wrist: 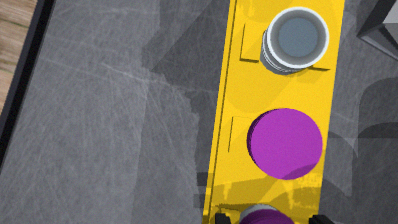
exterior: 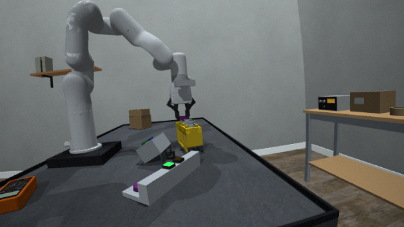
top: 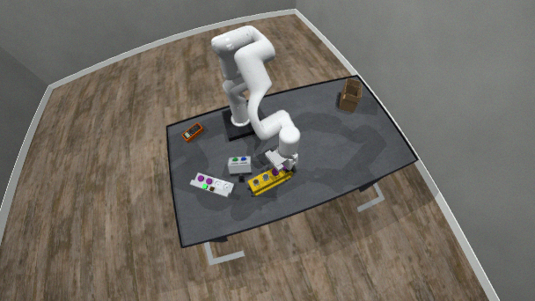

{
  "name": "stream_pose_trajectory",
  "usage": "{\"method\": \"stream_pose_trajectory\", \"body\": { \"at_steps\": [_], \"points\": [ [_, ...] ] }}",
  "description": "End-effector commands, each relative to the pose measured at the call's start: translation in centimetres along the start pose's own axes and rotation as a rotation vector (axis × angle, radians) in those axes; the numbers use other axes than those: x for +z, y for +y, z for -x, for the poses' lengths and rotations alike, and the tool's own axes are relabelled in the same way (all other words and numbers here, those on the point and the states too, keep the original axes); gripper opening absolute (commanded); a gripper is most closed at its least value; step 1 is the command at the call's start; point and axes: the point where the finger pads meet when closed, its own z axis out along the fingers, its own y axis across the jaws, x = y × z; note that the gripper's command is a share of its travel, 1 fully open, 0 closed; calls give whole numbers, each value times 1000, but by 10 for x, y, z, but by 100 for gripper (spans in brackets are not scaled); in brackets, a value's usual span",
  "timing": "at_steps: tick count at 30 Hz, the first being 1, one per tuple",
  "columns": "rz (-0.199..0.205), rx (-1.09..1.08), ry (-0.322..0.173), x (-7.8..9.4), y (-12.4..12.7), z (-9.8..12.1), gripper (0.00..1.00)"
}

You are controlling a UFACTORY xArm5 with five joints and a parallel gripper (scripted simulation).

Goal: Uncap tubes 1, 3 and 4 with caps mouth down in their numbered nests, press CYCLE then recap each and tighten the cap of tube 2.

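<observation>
The yellow decapping station (top: 269, 178) stands at the table's middle. My gripper (exterior: 182, 116) hangs straight down over its end tube, nearest the far edge in the exterior view. My fingers are open, close on either side of that tube's purple cap (wrist: 260, 216), which sits on the tube. The neighbouring tube carries a purple cap (wrist: 285, 143). The tube after it (wrist: 297, 37) is open. The white cap tray (top: 212, 184) holds two purple caps (top: 204, 179) in its left-hand nests; the other two nests are empty. Its green lamp (exterior: 168, 164) is lit.
The grey key housing (top: 239, 165), with its blue key (top: 243, 157) and green key (top: 235, 159), stands between tray and station. An orange multimeter (top: 192, 132) lies at the back left. A cardboard box (top: 350, 95) stands at the far right corner.
</observation>
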Motion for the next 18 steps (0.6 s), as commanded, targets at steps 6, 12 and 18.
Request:
{"method": "stream_pose_trajectory", "body": {
  "at_steps": [6,12,18],
  "points": [
    [-4,-327,-8,-1,-1,0,46],
    [-5,-567,-7,-1,-1,0,46],
    [-6,-665,-7,-1,-1,0,46]
  ]
}}
